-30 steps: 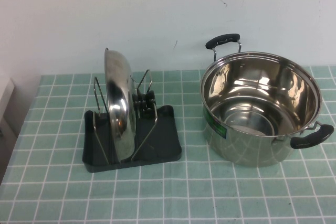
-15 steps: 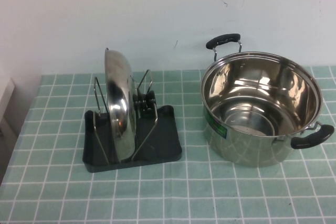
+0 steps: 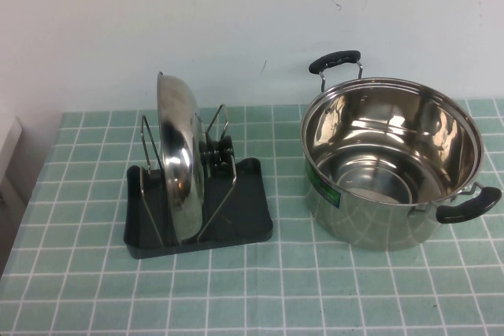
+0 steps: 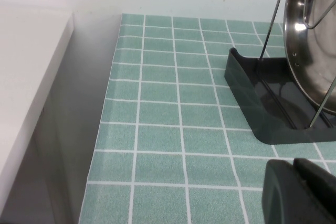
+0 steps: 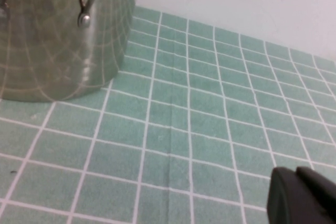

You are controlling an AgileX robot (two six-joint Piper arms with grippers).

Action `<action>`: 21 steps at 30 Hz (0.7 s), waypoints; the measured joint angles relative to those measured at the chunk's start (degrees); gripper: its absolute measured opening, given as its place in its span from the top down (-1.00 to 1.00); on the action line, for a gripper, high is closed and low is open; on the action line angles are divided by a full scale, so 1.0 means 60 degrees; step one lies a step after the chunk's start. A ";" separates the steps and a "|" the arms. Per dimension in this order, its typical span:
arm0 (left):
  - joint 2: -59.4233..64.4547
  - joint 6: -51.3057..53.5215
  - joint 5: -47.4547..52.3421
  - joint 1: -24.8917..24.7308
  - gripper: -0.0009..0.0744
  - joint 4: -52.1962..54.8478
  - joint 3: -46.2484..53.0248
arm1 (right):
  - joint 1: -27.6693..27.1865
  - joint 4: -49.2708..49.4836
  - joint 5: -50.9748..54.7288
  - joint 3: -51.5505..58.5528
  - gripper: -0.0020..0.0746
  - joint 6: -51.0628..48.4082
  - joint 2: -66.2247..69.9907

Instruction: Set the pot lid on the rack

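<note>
Polished steel, the pot lid (image 3: 179,159) stands on edge in the rack (image 3: 252,214), beside the pot (image 3: 391,164). It looks rigid and slippery; its knob (image 3: 218,152) is the best hold. The left gripper (image 4: 302,192) and right gripper (image 5: 302,198) hang low off to their own sides; both are shut and empty.

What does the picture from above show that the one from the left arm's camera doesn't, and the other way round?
Only the high view shows the whole pot lid standing on edge in the rack, its black knob, and the open steel pot to the right; neither hand appears there.

Only the left wrist view shows the left hand, low near the rack, and the tiled cloth's edge.

Both show the lid, the rack and the green tiled cloth. The right hand appears only in the right wrist view, near the pot.
</note>
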 joint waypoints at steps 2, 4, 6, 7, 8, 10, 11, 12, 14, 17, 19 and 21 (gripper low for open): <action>-0.0004 0.0000 0.0000 0.0000 0.98 0.0000 0.0000 | 0.0139 0.0021 0.0000 0.0000 0.95 0.0000 -0.0004; -0.0020 0.0000 0.0000 0.0000 0.98 0.0000 0.0000 | 0.0276 0.0036 0.0000 0.0000 0.95 0.0000 -0.0004; -0.0020 0.0000 0.0000 0.0000 0.98 0.0000 0.0000 | 0.0426 0.0058 0.0000 0.0000 0.95 0.0000 -0.0021; -0.0020 0.0000 0.0000 0.0000 0.98 0.0000 0.0000 | 0.0505 0.0079 0.0000 0.0000 0.95 0.0000 -0.0021; -0.0020 0.0000 0.0000 0.0000 0.98 0.0000 0.0000 | 0.0530 0.0100 0.0000 0.0000 0.95 0.0000 -0.0021; -0.0020 0.0000 0.0000 0.0000 0.98 0.0000 0.0000 | 0.0572 0.0194 0.0000 0.0000 0.95 0.0000 -0.0021; -0.0020 0.0000 0.0000 0.0000 0.98 0.0000 0.0000 | 0.0572 0.0267 0.0000 0.0000 0.95 0.0000 -0.0021; -0.0020 0.0000 0.0000 0.0000 0.98 0.0000 0.0000 | 0.0572 0.0286 0.0000 0.0000 0.95 0.0000 -0.0021; -0.0020 0.0000 0.0000 0.0000 0.98 0.0000 0.0000 | 0.0479 0.0371 0.0000 0.0000 0.95 0.0000 -0.0021; -0.0020 0.0000 0.0000 0.0000 0.98 0.0000 0.0000 | 0.0242 0.0434 0.0000 0.0000 0.95 0.0403 -0.0021; -0.0020 0.0000 0.0000 0.0000 0.98 0.0000 0.0000 | 0.0155 0.0439 0.0000 0.0000 0.95 0.0630 -0.0021; -0.0020 0.0000 0.0000 0.0000 0.98 0.0000 0.0000 | 0.0156 0.0477 0.0004 0.0000 0.95 0.0721 -0.0021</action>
